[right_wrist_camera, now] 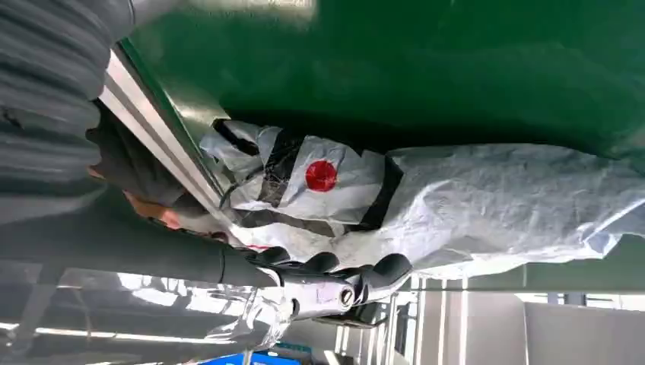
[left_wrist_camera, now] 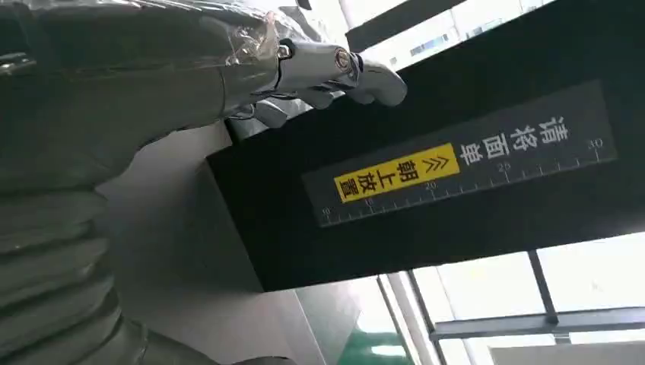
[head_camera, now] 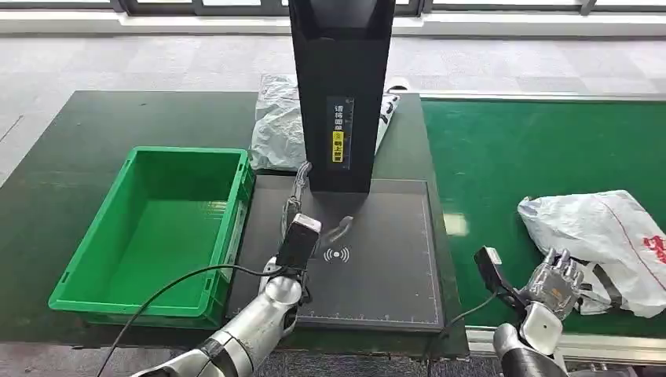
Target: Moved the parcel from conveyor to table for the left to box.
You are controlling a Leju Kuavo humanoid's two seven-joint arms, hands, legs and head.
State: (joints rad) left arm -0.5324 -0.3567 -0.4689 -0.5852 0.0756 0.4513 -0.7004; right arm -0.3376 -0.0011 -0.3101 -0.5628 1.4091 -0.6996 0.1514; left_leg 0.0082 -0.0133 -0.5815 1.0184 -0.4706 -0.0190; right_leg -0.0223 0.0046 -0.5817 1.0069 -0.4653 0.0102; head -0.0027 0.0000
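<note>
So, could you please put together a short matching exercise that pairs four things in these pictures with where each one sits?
Things:
1. green crate
2. white parcel with red print
3. black scanner column
4. crumpled white bag

Places:
A. on the green conveyor belt, by the right robot hand
B. standing at the back of the dark scan pad
C. on the dark table, left of the scan pad
D. behind the scanner column, at the table's far side

Pairs: 1-C, 2-A, 3-B, 4-D
</note>
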